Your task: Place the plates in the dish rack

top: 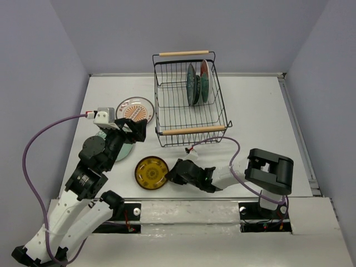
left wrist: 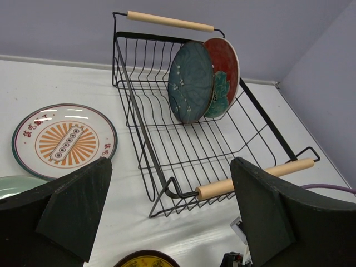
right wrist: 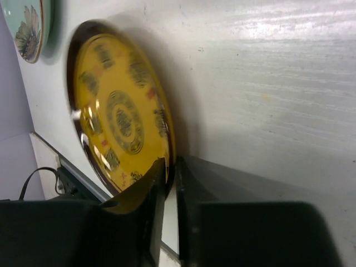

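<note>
The black wire dish rack (top: pixel 158 105) stands at the back centre and also shows in the left wrist view (left wrist: pixel 139 122). A red plate (top: pixel 204 78), a large blue-teal plate (top: pixel 191 83) and a small dark teal plate (top: pixel 197 90) stand upright in it. My right gripper (top: pixel 171 175) is shut on the near-right rim of the amber-yellow plate (top: pixel 151 172), seen close in the right wrist view (right wrist: pixel 119 111). My left gripper (top: pixel 134 128) is open and empty, beside the white plate with orange centre (top: pixel 135 109). The mint green plate (top: pixel 125 149) lies partly under the left arm.
A purple cable (top: pixel 39 139) loops off the left wrist. Another purple cable (top: pixel 236 153) runs past the rack's near wooden handle (top: pixel 193 130). The table's front edge (top: pixel 183 203) lies just in front of the amber-yellow plate.
</note>
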You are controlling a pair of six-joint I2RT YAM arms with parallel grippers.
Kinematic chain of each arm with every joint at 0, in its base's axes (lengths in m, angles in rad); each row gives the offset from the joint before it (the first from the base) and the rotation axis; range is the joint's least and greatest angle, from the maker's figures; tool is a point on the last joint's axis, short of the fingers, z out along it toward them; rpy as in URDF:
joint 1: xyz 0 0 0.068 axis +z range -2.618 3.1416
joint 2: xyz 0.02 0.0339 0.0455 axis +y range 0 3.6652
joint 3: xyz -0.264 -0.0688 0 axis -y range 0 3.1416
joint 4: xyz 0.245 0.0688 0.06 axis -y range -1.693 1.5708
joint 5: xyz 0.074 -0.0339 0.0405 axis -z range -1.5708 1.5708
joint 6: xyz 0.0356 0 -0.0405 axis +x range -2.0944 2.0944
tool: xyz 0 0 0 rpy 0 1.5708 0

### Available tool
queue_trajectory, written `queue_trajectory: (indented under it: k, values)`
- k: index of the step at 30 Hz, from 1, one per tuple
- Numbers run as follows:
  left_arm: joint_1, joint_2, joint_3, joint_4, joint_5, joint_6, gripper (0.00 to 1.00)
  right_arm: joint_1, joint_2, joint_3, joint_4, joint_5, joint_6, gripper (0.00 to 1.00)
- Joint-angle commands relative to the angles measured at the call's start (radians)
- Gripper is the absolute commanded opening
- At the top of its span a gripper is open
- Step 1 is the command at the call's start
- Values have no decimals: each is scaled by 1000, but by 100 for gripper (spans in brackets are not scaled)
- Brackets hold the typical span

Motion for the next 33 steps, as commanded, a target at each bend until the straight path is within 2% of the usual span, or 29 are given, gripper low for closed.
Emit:
queue_trajectory:
  k: [1, 6, 9, 12, 13, 16, 18, 19, 22, 23, 25, 26, 29, 33]
  values:
    - [6, -13, -6, 51, 14, 5, 99, -6, -12, 14, 17, 75, -16, 9]
    - [6, -23, -5, 50, 6, 6, 99, 9, -137, -13, -6, 101, -176, 7]
    - [6, -25, -2, 44, -6, 8, 99, 64, -217, 45, -94, 81, -351, 7]
    - [6, -39, 6, 30, -51, 16, 99, 130, -312, 192, -293, 139, -516, 7]
    - [6, -45, 6, 28, -68, 19, 99, 130, -358, 229, -404, 183, -546, 7]
    - [6, -77, 9, 25, -124, 26, 99, 130, -432, 345, -517, 258, -638, 7]
    - [7, -94, 9, 19, -161, 28, 99, 130, -484, 448, -600, 363, -725, 7]
    - [7, -100, 12, 16, -190, 28, 99, 130, -490, 486, -646, 475, -761, 7]
    - [10, -111, 18, -4, -255, 23, 99, 80, -476, 609, -669, 655, -929, 7]
    - [10, -117, 18, -7, -264, 22, 99, 51, -469, 634, -671, 668, -962, 7]
    - [9, -137, 17, -5, -276, 20, 99, -24, -447, 695, -671, 626, -1023, 7]
    - [9, -143, 15, -5, -287, 20, 99, -102, -435, 715, -669, 610, -1048, 7]
    - [12, -158, 9, 1, -270, 19, 99, -192, -340, 833, -669, 598, -1089, 7]
    - [13, -135, 12, 7, -221, 16, 99, -297, -129, 1077, -669, 650, -1227, 7]
